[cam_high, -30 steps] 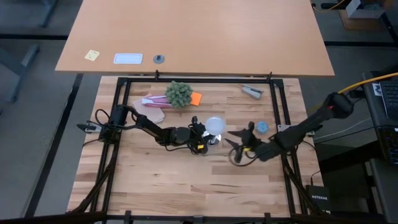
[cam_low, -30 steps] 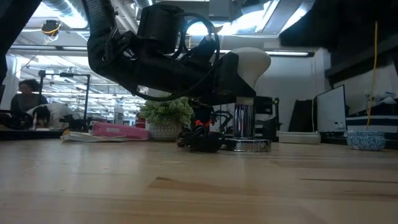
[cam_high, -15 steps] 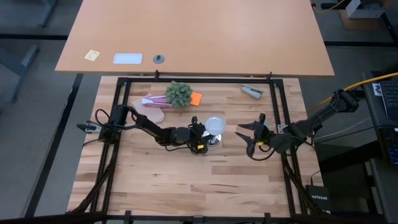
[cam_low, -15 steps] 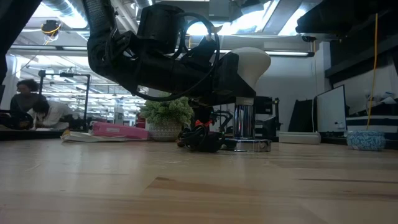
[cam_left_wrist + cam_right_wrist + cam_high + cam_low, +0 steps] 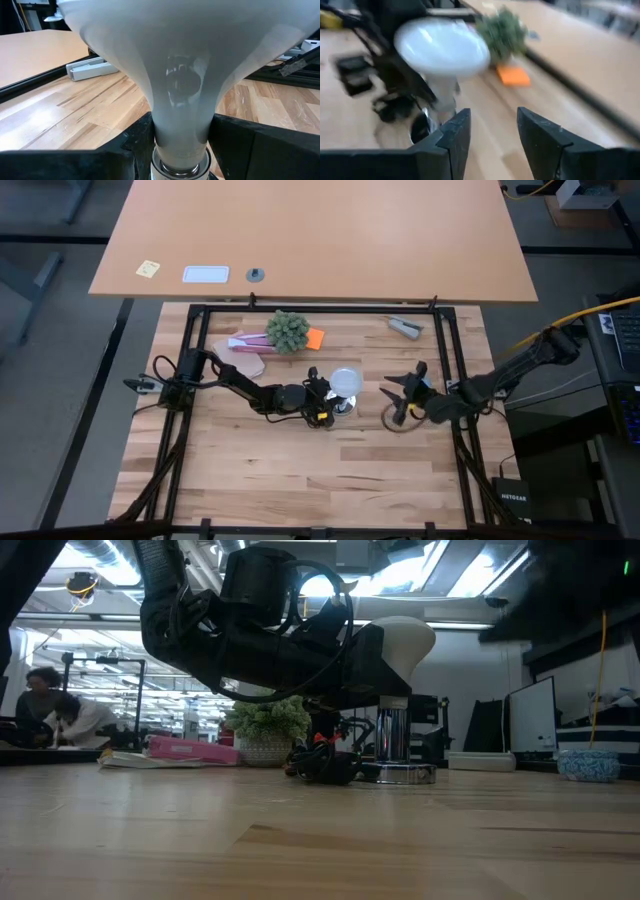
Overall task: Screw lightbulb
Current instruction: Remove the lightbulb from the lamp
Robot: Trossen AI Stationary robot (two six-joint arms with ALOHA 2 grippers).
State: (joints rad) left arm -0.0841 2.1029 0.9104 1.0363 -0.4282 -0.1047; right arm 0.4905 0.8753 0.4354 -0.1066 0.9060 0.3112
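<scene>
**Bulb pinched at its neck, upright on the socket near the middle of the tabletop**

Nearest in the left wrist view, the left gripper (image 5: 181,145) is seen pressed in on the narrow neck of the lightbulb (image 5: 182,60), one dark finger on each side, just above the grey screw base. The same hold is shown in the low view, where the bulb (image 5: 405,640) stands upright over the shiny socket (image 5: 395,772), and from above, where the white dome (image 5: 345,380) lies close to the tabletop's centre, with the left gripper (image 5: 325,402) beside it.

The bulb is judged to be light, hollow and fragile, with a smooth frosted shell that could slip under a twisting pull. The neck is judged the best place to be held: it is the stiffest part and nearest the thread, so little squeeze should be needed. The wide dome is better left untouched.

Farther toward the right edge, the right gripper (image 5: 403,399) hangs with its fingers spread, holding nothing, well apart from the bulb; in its own view the bulb (image 5: 441,47) is seen beyond its fingers (image 5: 454,135).

Toward the far edge a small potted plant (image 5: 288,330) stands, with an orange tag (image 5: 316,338) beside it.

How deeply the thread is seated cannot be told: the base is covered by the fingers and cut off at the wrist picture's edge. The right wrist view is smeared, so detail there is unclear.
</scene>
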